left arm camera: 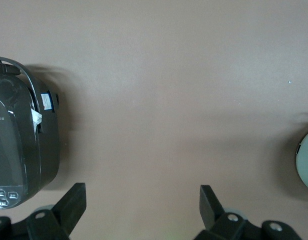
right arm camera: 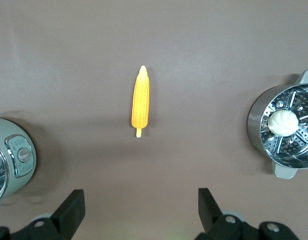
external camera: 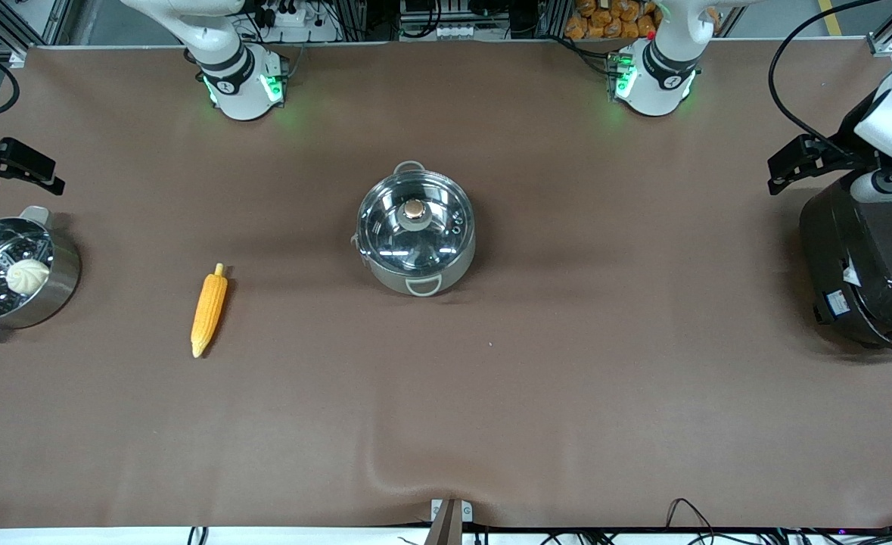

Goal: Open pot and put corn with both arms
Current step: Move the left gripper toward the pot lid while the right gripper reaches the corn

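1. Front view: the pot [external camera: 416,229] sits mid-table with its glass lid [external camera: 414,224] on, so nothing of the task looks done yet.
2. The corn [external camera: 209,309] lies on the table toward the right arm's end, well apart from the pot.
3. The left pincer [left arm camera: 142,207] hangs spread and empty beside the rice cooker [external camera: 869,269].
4. The right pincer [right arm camera: 141,210] hangs spread and empty near the steamer pot [external camera: 14,276].
5. Left to do: lift the lid, put the corn in.

Front view: high, facing the arms, whole table [external camera: 446,424].
Wrist views: looking down; both share the pot [right arm camera: 8,160].
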Controlling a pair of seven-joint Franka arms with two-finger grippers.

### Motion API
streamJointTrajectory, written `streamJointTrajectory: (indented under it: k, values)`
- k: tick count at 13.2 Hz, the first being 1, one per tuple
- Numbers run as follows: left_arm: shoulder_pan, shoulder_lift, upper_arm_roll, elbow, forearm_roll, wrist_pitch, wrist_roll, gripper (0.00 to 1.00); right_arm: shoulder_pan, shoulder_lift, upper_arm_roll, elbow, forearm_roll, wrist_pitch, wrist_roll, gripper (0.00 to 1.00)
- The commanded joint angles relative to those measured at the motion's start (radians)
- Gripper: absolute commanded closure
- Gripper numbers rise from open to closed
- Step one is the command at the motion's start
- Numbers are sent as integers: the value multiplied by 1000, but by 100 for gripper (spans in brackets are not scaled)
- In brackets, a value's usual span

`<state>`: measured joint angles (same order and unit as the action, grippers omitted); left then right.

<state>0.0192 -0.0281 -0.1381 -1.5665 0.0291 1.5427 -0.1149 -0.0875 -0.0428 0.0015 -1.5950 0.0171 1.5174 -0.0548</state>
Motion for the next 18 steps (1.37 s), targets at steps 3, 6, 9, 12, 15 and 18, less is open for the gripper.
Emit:
streamJointTrajectory:
  k: [3,6,9,12,15,18]
  values:
    - [10,-1,-1,19,-21,-21,24,0,-12,-14,11,-7,-8,-5,-14,0]
    - [11,14,0,17,-32,-19,29,0,-12,-9,12,-7,-8,-3,-19,0]
    - [-33,51,-38,17,-48,7,-49,0,-5,27,12,-11,-2,32,-19,0]
    - [-117,100,-67,20,-69,26,-196,0,6,108,12,-13,-2,66,-19,0]
    - [-260,158,-77,22,-67,80,-362,0,11,199,12,-13,-5,113,-19,0]
    - [-450,284,-74,98,-52,112,-596,0,25,305,12,-16,-6,216,-7,0]
